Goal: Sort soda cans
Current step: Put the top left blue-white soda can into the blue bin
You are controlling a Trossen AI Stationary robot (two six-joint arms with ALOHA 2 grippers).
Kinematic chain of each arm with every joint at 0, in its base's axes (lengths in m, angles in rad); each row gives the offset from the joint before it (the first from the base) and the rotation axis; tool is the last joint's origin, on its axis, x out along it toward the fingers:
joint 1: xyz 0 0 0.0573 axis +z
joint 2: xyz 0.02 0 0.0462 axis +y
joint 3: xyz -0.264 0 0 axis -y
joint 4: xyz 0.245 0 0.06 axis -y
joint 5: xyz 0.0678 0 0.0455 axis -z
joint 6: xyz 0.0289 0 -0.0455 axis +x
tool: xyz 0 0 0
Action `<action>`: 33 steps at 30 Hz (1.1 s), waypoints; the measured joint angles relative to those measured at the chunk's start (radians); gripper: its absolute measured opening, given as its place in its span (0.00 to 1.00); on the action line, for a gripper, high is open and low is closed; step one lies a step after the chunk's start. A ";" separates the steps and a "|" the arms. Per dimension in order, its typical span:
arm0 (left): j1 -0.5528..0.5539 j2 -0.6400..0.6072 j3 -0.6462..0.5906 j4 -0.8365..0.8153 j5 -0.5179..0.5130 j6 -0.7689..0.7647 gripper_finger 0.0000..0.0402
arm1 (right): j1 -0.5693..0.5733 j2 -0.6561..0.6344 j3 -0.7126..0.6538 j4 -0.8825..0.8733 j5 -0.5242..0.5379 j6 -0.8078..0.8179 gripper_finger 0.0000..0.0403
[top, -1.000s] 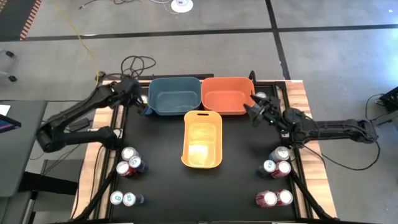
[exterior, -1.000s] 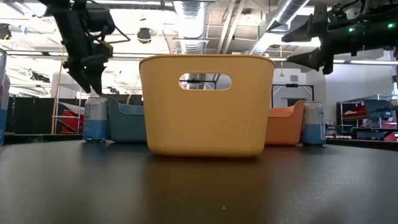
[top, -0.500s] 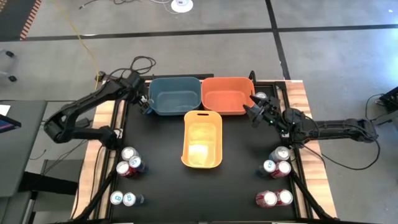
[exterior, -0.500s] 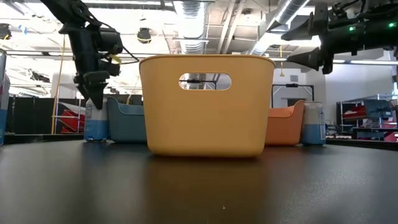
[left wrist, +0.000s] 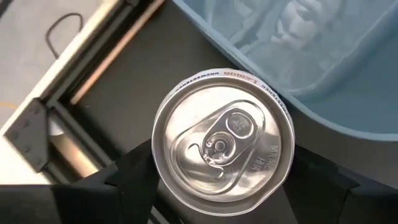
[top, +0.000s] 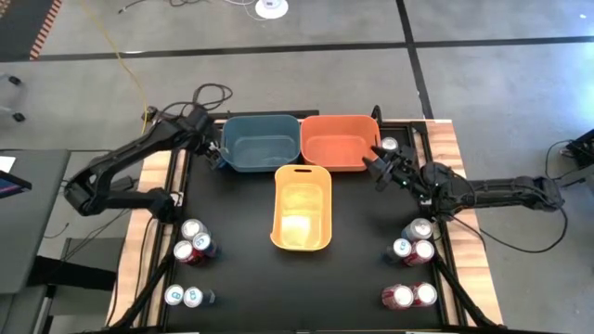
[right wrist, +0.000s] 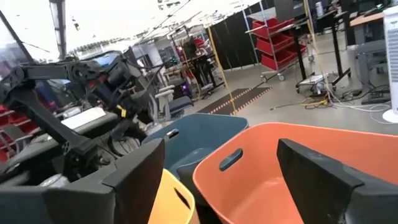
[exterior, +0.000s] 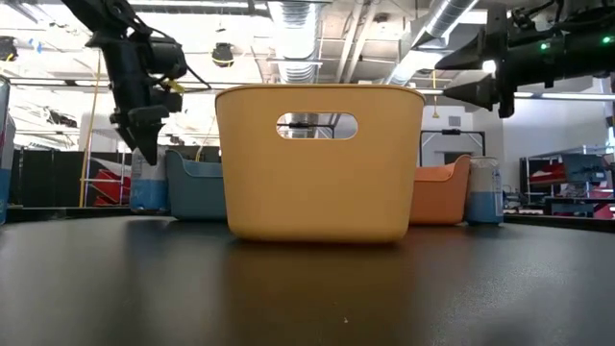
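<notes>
A black table (top: 362, 278) fills the high view, with grey floor beyond it; the low view looks across it into a workshop of racks and ceiling ducts.

From above, the left gripper (top: 215, 156) hides the can (left wrist: 221, 149) it has clamped. The wrist view shows its fingers (left wrist: 127, 180) pressed to both sides of the silver top. The can stands on the table just beside the blue bin (top: 260, 141), at its outer left corner. In the low view most of its body shows, and another can (exterior: 3, 154) is cut off at the frame edge.

Twelve cans in all:
- the held one
- a lone can (top: 389, 146) beside the orange bin (top: 339, 141)
- a left trio (top: 192, 229) and left pair (top: 174, 296)
- a right trio (top: 418, 229) and right pair (top: 397, 296)

There are three bins; the yellow bin (top: 302, 176) sits in the middle.

The right gripper (top: 374, 171) hangs near the orange bin, spread wide and empty.
</notes>
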 joint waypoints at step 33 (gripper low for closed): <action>-0.134 0.358 0.586 -0.125 -0.002 -0.038 0.69 | 0.035 -0.003 0.000 -0.002 0.000 -0.012 0.77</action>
